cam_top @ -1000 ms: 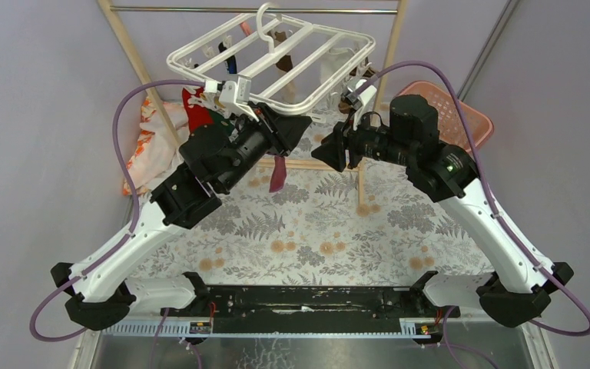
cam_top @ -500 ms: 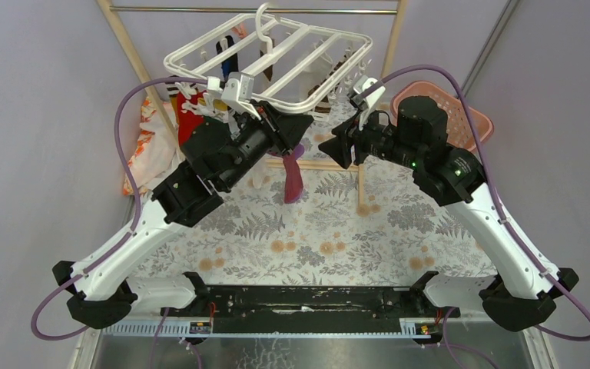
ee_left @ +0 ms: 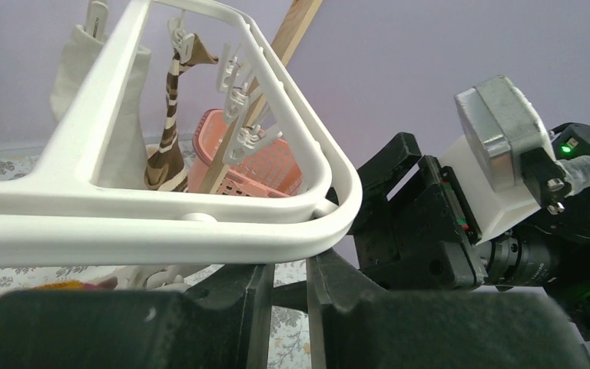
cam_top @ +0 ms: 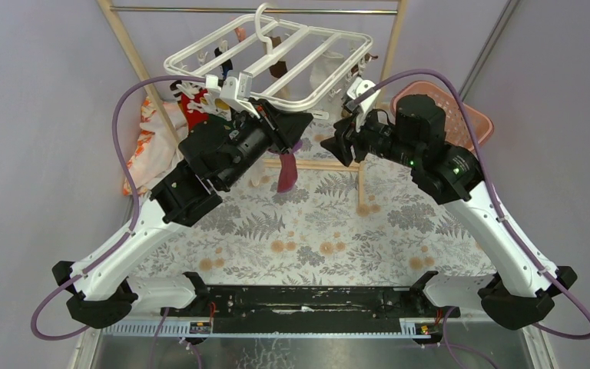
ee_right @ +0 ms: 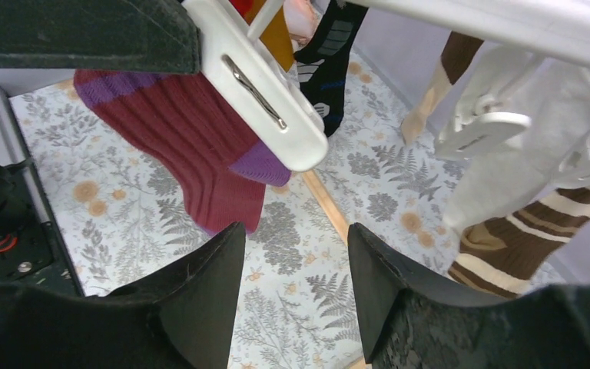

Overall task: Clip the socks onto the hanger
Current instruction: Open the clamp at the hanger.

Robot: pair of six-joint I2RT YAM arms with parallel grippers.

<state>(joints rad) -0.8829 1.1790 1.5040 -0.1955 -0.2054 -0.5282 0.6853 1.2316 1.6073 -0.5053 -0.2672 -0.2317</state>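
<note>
The white hanger (cam_top: 276,54) hangs from the rod, with its near corner (ee_left: 200,223) right over my left gripper (cam_top: 280,124). My left gripper's (ee_left: 288,278) jaws stand narrowly apart, their tips hidden behind the frame. In the right wrist view a white clip (ee_right: 265,92) juts out from under that gripper's finger, and a red sock with purple toe (ee_right: 192,146) dangles below it (cam_top: 286,173). My right gripper (ee_right: 293,231) is open and empty, just right of that sock (cam_top: 336,144). Brown-striped (ee_right: 522,238), white (ee_right: 522,138) and black (ee_right: 330,54) socks hang clipped.
A pink lattice basket (cam_top: 461,115) sits at the back right. The wooden rack (cam_top: 130,54) holds the metal rod, and its base bar (cam_top: 315,164) lies across the floral tablecloth. An orange-and-white patterned cloth (cam_top: 147,138) lies at the left.
The right gripper's jaws have widened and it has drawn slightly up and right. The hanger shifted a little left, and the red-purple sock swung beneath the left gripper.
</note>
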